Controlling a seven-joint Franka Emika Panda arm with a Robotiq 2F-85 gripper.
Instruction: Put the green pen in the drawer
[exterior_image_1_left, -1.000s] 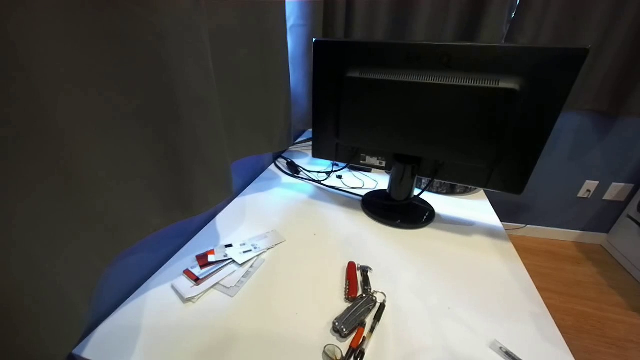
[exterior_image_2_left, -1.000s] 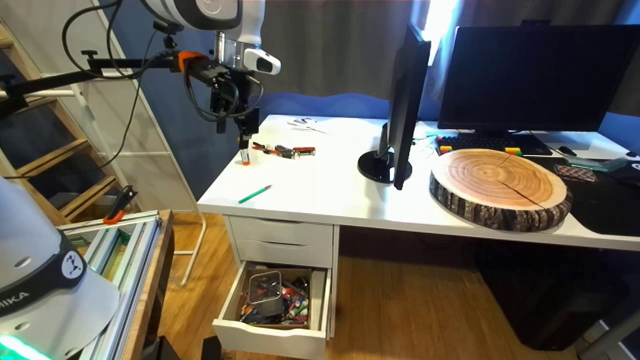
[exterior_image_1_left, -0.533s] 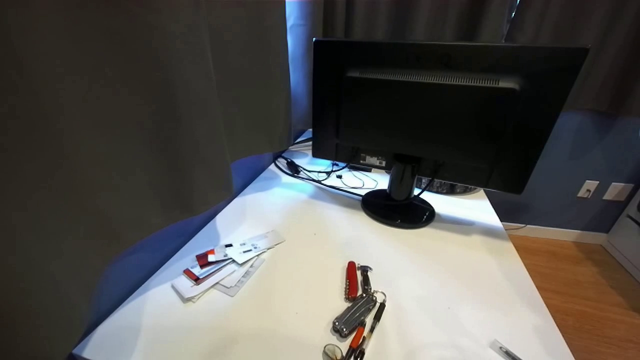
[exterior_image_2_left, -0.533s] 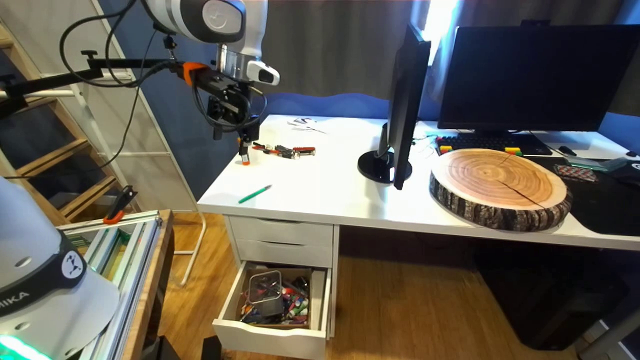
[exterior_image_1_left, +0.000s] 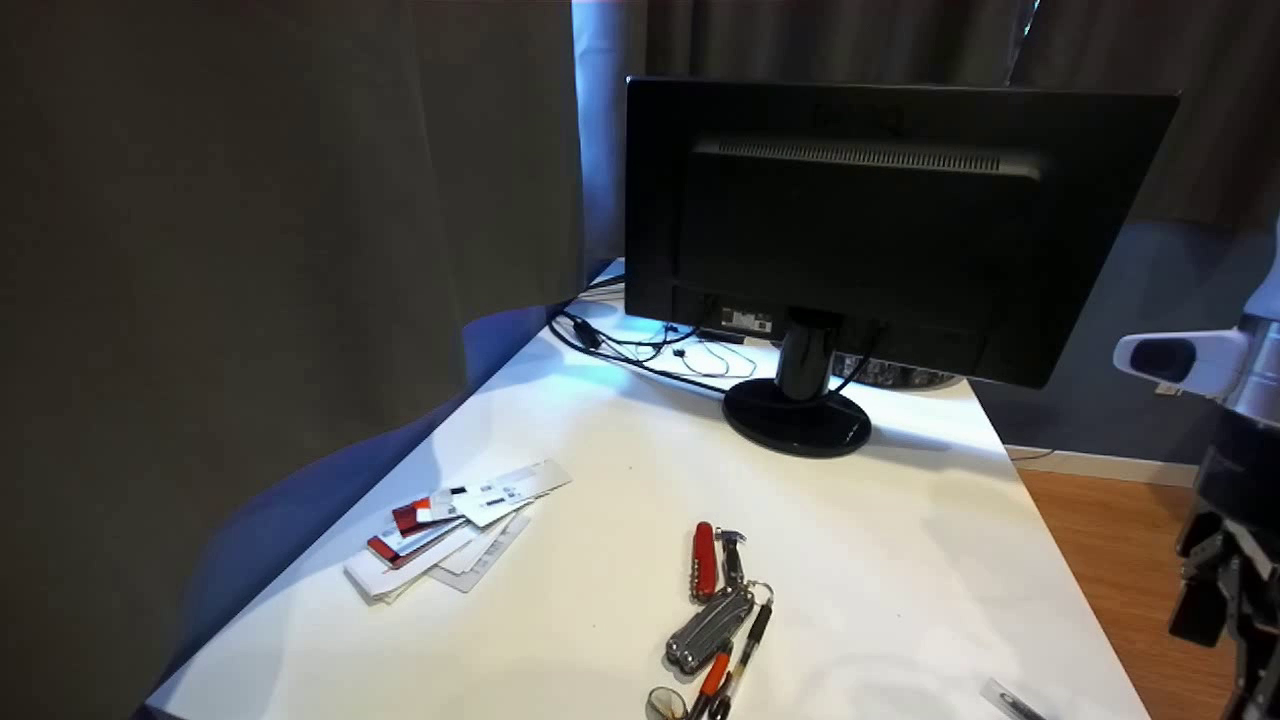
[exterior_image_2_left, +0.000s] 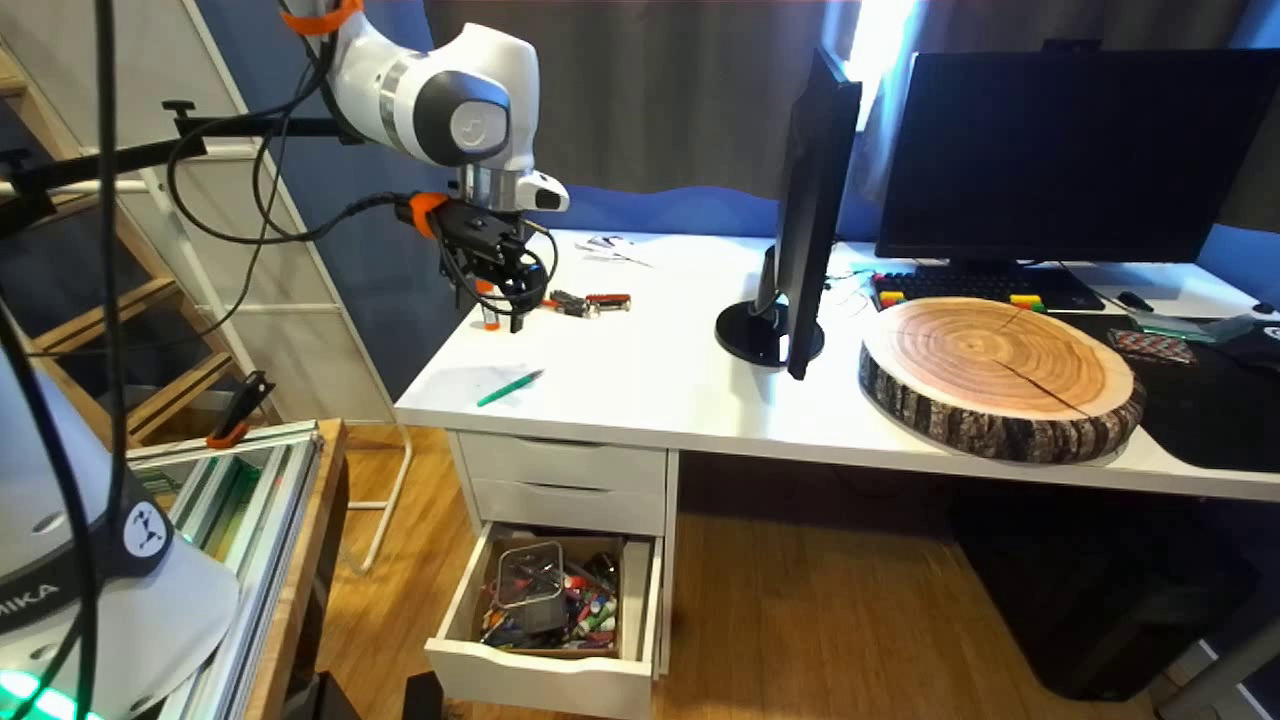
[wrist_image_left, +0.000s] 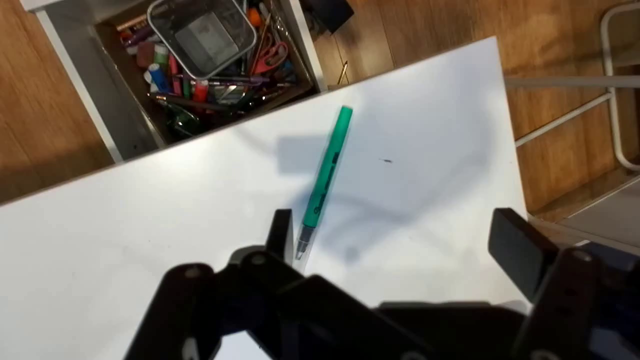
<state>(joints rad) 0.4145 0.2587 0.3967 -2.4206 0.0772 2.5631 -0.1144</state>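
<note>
On tabletop (wrist_image_left: 150, 215): green pen (wrist_image_left: 325, 175), dark end at 7 o'clock, wrist view.
Tool (wrist_image_left: 392, 240): spread, likely to straddle it.
Drawer (wrist_image_left: 85, 60): pulled out at pen's 10 o'clock, presumably to receive it.

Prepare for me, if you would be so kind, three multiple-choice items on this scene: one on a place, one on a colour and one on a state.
Item 1. Where does the green pen lie?
A) on the floor
B) on the white desk
C) on the wood slice

Item 2. What colour is the pocketknife?
A) blue
B) yellow
C) red

Item 3. How does the gripper stand?
A) open
B) shut on the green pen
C) shut and empty

Right letters:
1 is B, since the wrist view shows the green pen flat on the white desk, not in the open bottom drawer.
2 is C, since the pocketknife shows red in both exterior views.
3 is A, since the wrist view shows the jaws wide apart, holding nothing.
</note>
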